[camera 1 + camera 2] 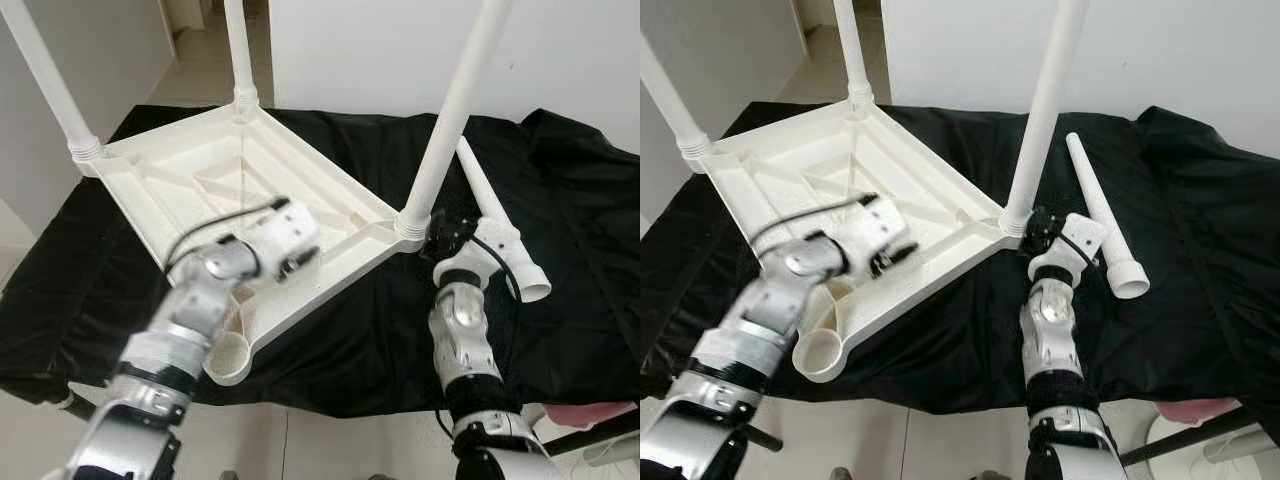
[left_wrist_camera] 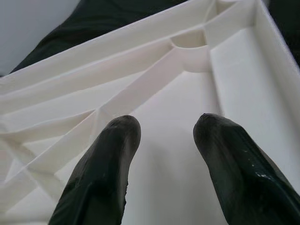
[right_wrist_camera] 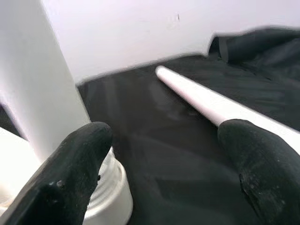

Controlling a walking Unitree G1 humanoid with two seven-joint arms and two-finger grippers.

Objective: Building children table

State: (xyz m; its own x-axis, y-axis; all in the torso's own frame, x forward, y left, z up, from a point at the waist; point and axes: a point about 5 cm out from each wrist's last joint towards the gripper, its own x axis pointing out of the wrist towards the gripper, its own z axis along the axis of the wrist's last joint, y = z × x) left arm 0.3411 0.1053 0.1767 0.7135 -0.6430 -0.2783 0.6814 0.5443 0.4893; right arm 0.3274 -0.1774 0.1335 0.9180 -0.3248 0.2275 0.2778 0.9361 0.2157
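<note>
A white plastic children's table [image 1: 190, 170] lies upside down on a black cloth. Three white legs stand screwed into its corners: far left [image 1: 45, 75], back [image 1: 240, 50] and right [image 1: 455, 110]. The near corner socket [image 1: 228, 360] is empty. A fourth leg [image 1: 495, 215] lies loose on the cloth to the right. My left gripper [image 2: 164, 131] hovers open over the ribbed underside [image 2: 154, 84], holding nothing. My right gripper [image 3: 164, 136] is open, beside the threaded base [image 3: 110, 187] of the right leg, with the loose leg [image 3: 201, 101] just beyond it.
The black cloth [image 1: 580, 230] covers a low platform whose front edge runs just before my arms. A white wall [image 1: 360, 50] stands behind, and a doorway opens at the back left. Light floor shows below the front edge.
</note>
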